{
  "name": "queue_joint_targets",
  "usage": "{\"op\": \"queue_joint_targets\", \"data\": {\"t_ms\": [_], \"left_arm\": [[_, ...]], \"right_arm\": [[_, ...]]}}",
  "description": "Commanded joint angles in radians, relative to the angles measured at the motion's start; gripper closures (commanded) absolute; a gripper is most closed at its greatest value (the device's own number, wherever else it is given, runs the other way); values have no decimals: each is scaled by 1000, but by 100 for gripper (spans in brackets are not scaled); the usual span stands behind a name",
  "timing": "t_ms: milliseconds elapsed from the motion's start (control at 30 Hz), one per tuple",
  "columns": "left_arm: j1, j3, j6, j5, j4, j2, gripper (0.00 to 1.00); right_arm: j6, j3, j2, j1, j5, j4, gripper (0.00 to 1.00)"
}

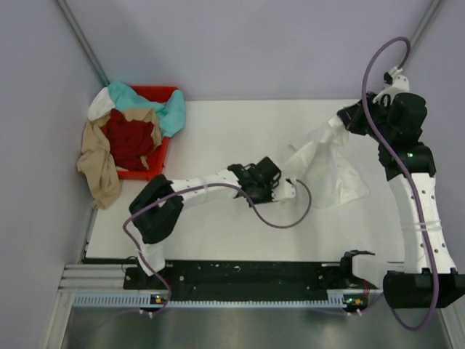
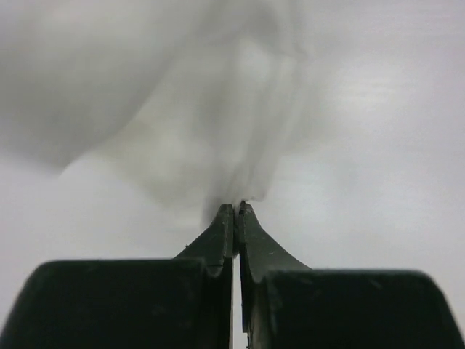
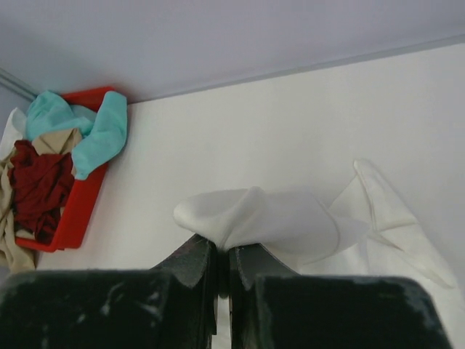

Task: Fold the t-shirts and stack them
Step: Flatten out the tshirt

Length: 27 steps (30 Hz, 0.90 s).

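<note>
Pinching the tee (image 1: 330, 171) stretched between the left end effector (image 1: 283, 185) and right end effector (image 1: 343, 120), both clamped tight on thin folds, its rest trailing onto the tabletop (image 1: 218, 131) beneath the right one, and risking slippage from overpulling.

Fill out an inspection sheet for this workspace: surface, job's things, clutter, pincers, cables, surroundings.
Surface: white table, bare in the middle and near side.
Job's things: white t-shirt bunched, lifted at two spots, its rest lying on the table at the right; teal tee, dark red tee and tan tee heaped unfolded, spilling over the bin.
Clutter: red bin at the far left corner.
Grippers: left pincer shut on the white t-shirt; right pincer shut on it too.
Cables: purple cable looping off the left arm above the table; another arcing along the right arm.
Surroundings: lilac walls; metal rail at the near edge.
</note>
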Motion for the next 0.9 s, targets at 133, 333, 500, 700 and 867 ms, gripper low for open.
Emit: {"op": "queue_joint_targets", "data": {"t_ms": [133,333,500,700,867], "left_arm": [[355,230,-9,-210,-234,-506,100],[464,578,-8,-310,-438,-628,100],[467,813,-7,-382,-523,-709,100],[467,886,12,-459,-546,-769,100],[467,832,37,-485,-511,-740,100]], "right_arm": [[-39,206,-101,-50,-6,4,100],[-54,347,-177,-50,-46,-19,100],[-47,437,-256,-50,-131,-31,100],[4,476,-305,-48,-221,-38,100],[51,479,-210,-50,-225,-28,100]]}}
